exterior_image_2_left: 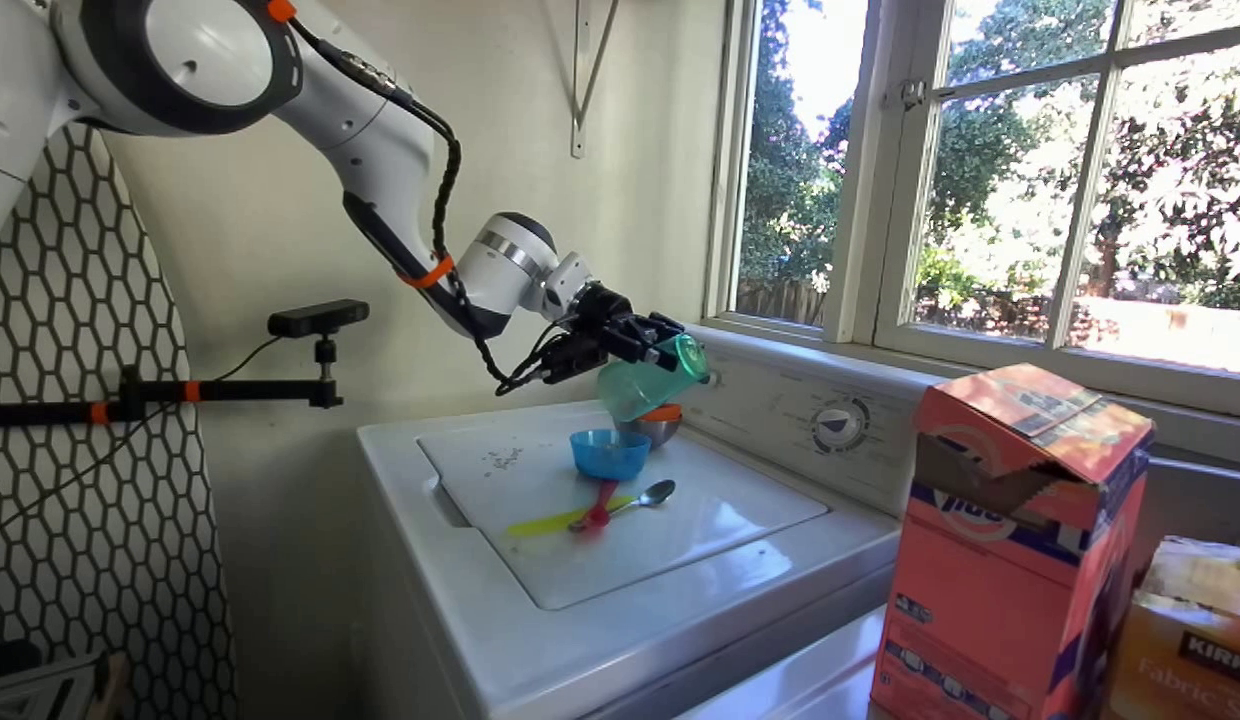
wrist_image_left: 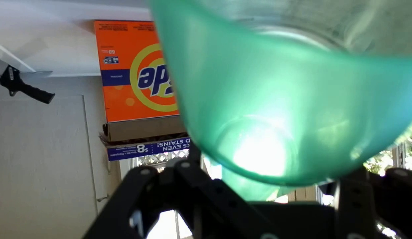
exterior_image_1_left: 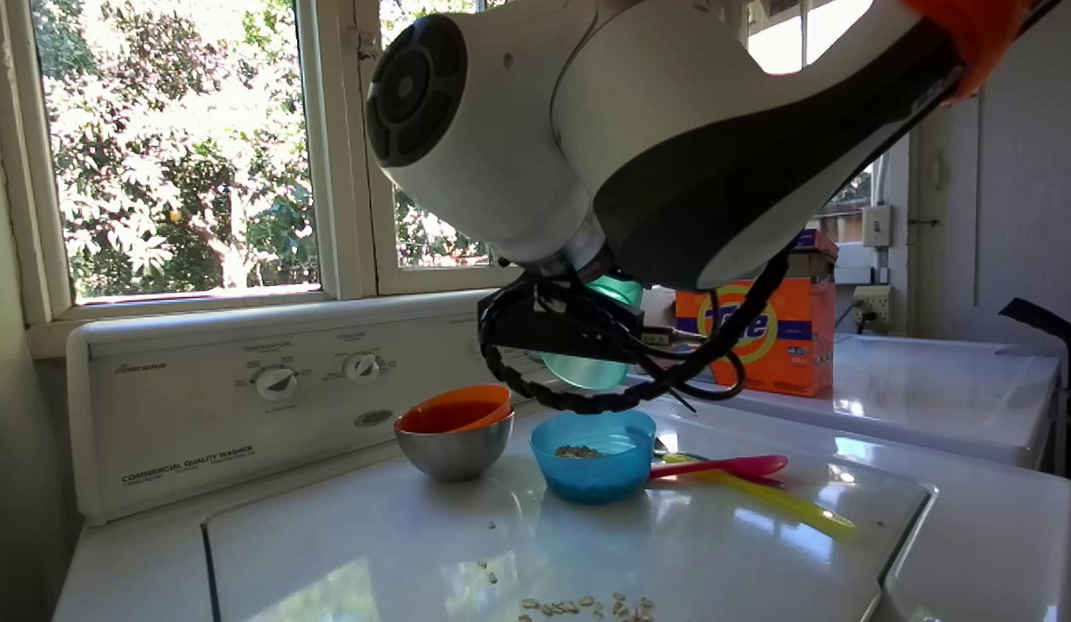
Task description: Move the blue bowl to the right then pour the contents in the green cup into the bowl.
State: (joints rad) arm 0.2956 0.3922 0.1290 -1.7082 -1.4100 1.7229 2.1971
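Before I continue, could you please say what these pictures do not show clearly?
Cup, in an exterior view: middle hidden behind the wrist.
Scattered bits, in an exterior view: too small to identify.
Orange box, in the wrist view: partly behind the cup.
Carton, in an exterior view: cut by right edge.

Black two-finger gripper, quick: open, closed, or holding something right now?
Black gripper: closed, holding the tapered translucent green plastic cup, tilted mouth downward.
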